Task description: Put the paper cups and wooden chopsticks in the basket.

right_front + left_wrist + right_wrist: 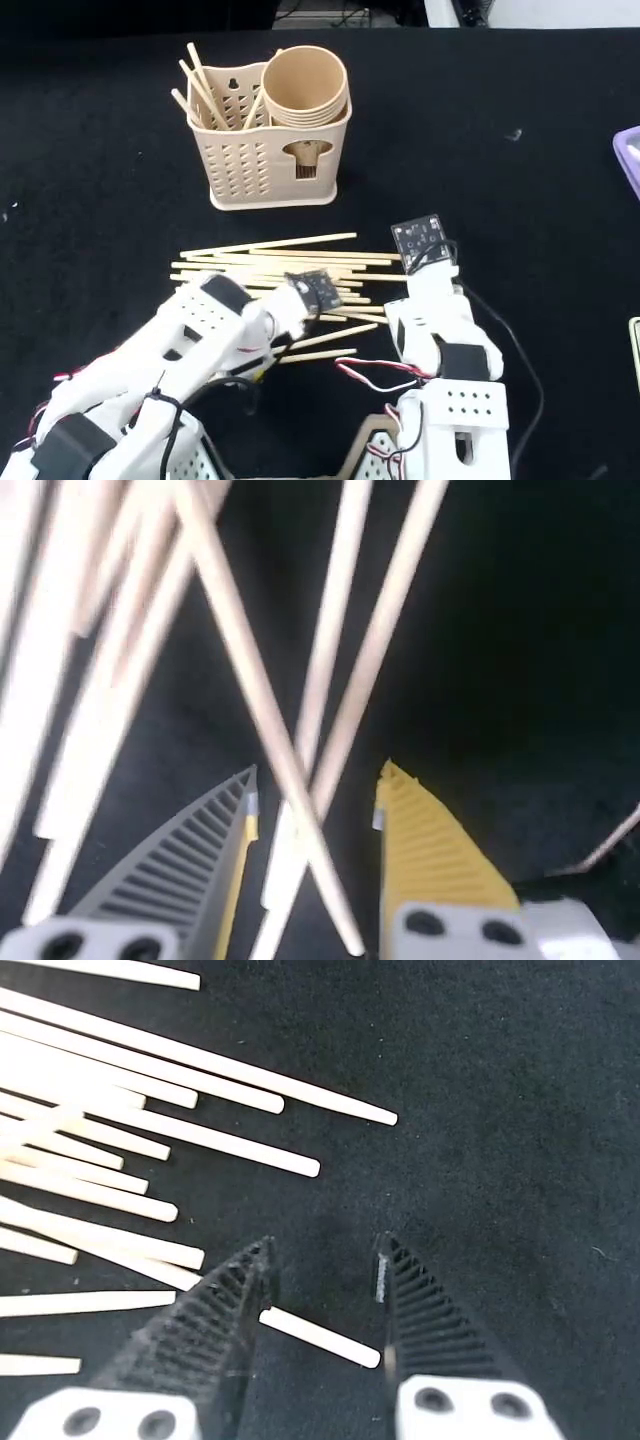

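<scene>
Bare black surface (500,180) lies open at 3 and 9 o'clock of the basket (270,165), with a purple thing (630,160) at the 3 o'clock edge. The basket holds stacked paper cups (305,85) and a few leaning sticks (201,80). Loose wooden chopsticks (290,262) lie piled at its 6 o'clock. The left gripper (318,773) stands partly spread astride crossed sticks of the pile. At the pile's 3 o'clock end the right gripper (325,1243), likewise partly spread, has one stick's end between its jaws.
</scene>
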Controlling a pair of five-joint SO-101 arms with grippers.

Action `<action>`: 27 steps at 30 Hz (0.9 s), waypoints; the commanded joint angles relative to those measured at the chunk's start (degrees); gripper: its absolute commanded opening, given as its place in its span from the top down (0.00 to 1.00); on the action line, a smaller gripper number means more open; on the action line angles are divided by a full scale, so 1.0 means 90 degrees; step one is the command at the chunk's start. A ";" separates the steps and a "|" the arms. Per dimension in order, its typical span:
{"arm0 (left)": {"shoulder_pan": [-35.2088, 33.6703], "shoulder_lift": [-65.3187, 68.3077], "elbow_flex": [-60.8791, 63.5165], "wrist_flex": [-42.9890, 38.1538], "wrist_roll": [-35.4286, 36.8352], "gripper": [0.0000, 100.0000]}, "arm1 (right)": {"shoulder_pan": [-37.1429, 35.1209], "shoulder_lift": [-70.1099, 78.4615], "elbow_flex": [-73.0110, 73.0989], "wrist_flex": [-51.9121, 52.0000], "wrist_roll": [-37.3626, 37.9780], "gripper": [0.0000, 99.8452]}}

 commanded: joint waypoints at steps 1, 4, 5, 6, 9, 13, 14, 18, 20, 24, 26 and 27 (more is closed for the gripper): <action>-0.0073 -0.0088 0.0054 -0.0303 0.0068 0.80 | 0.0068 -0.0093 -0.0044 -0.0107 -0.0010 0.84; -0.0073 -0.0098 -0.0044 -0.0254 0.0068 0.80 | 0.0068 -0.0093 -0.0034 -0.0107 -0.0010 0.84; -0.0073 -0.0098 -0.0122 -0.0156 0.0068 0.80 | 0.0068 -0.0093 -0.0034 -0.0107 -0.0010 0.84; -0.0073 -0.0098 -0.0220 -0.0039 0.0059 0.80 | 0.0068 -0.0093 -0.0034 -0.0107 -0.0010 0.84; -0.0063 -0.0098 -0.0659 0.0459 0.0039 0.80 | 0.0059 -0.0093 -0.0034 -0.0107 -0.0010 0.84; -0.0073 -0.0098 -0.1040 0.0801 0.0010 0.80 | 0.0059 -0.0093 -0.0034 -0.0127 -0.0010 0.84; -0.0073 -0.0078 -0.1070 0.0801 0.0010 0.80 | 0.0059 -0.0093 -0.0034 -0.0127 -0.0010 0.84; -0.0073 -0.0020 -0.0923 0.0440 0.0020 0.80 | 0.0088 -0.0093 -0.0034 -0.0107 -0.0010 0.84; -0.0073 -0.0029 -0.0669 0.0127 0.0020 0.80 | 0.0088 -0.0093 -0.0034 -0.0107 -0.0010 0.84; -0.0073 -0.0068 -0.0386 -0.0147 0.0049 0.80 | 0.0088 -0.0093 -0.0034 -0.0117 -0.0010 0.84; -0.0073 -0.0029 -0.0366 -0.0137 0.0059 0.85 | 0.0088 -0.0093 -0.0034 -0.0117 -0.0010 0.84; -0.0073 -0.0029 -0.0337 -0.0137 0.0059 0.89 | 0.0088 -0.0093 -0.0034 -0.0117 -0.0010 0.84</action>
